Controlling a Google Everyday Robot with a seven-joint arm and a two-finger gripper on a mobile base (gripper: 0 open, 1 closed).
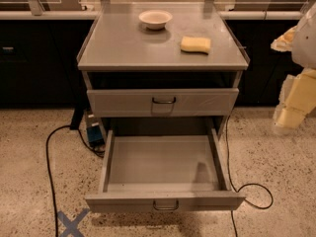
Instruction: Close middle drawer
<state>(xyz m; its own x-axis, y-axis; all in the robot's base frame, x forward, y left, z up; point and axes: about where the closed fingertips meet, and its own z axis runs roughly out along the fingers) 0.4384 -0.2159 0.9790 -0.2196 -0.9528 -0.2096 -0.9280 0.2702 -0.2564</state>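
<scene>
The middle drawer (163,169) is the wide, shallow grey tray pulled far out of the grey cabinet (163,48) toward me. Its tray is empty. Its low front panel (165,201) carries a small dark loop handle (165,206). Above it sits a taller-fronted grey drawer (163,102) with a pale square patch by its handle, almost flush with the cabinet. My gripper (291,110) and arm show as pale yellow and white parts at the right edge. They hang to the right of the cabinet higher than its top, apart from both drawers.
A white bowl (155,19) and a yellow sponge (195,44) lie on the cabinet top. Black cables (49,172) run over the speckled floor on both sides. A blue tape cross (71,223) marks the floor at front left. Dark counters stand behind.
</scene>
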